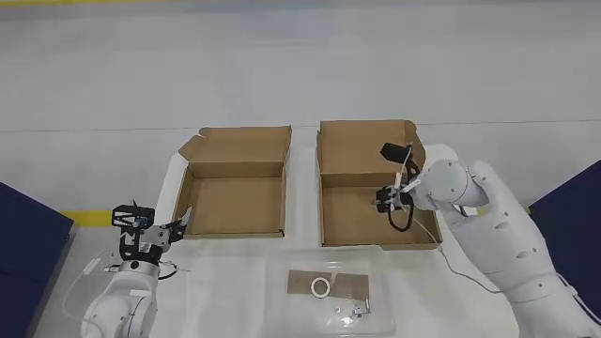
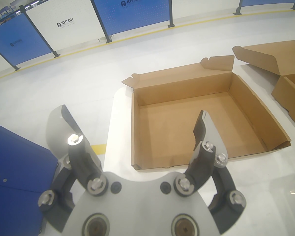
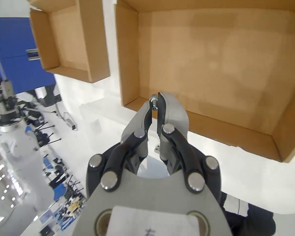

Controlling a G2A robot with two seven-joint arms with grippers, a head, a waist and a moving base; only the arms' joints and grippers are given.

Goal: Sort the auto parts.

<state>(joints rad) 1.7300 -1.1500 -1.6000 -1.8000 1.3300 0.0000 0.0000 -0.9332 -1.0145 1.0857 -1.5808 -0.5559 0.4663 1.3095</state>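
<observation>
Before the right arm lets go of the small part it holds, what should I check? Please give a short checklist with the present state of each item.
1. Grip: the right gripper is shut on the small metal part: ok.
2. Place: the part is over the right box, judged from the top view: ok.
3. Box floor below it is bare: ok.
4. Height of the part above that floor: cannot tell.
5. The left gripper is open and holds nothing: ok.
6. Sorting finished: not ok; the white ring lies outside both boxes.

cardboard boxes [image 1: 235, 202] [image 1: 347, 218]: 2 | white ring [image 1: 320, 287]: 1 | bolt [image 3: 153, 102]: 1 | metal bracket [image 3: 157, 148]: 1
</observation>
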